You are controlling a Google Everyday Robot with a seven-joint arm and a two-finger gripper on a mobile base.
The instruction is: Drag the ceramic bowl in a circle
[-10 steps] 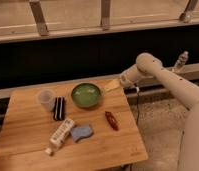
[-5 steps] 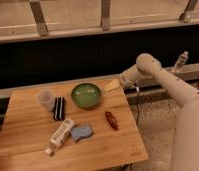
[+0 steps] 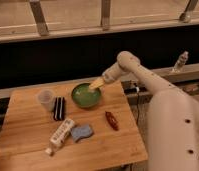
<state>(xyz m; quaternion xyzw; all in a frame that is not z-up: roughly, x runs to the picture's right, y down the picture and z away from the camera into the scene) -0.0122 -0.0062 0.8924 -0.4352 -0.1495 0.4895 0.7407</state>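
The gripper [image 3: 96, 83] has slid leftward from beside the table's edge to the ceramic bowl [image 3: 85, 96], which has kept its place. Its yellowish fingers stand spread above the bowl's far-right rim; whether they touch it I cannot tell. The green bowl sits near the back of the wooden table [image 3: 28, 145]. To its left stand a dark rectangular block [image 3: 59, 108] and a translucent cup [image 3: 45, 98]. Nearer the front lie a reddish-brown item [image 3: 111, 120], a blue sponge [image 3: 82, 132] and a white tube [image 3: 61, 134].

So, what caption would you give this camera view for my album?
The robot's gripper, fingers open, is at the right rim of the green ceramic bowl on a wooden table.
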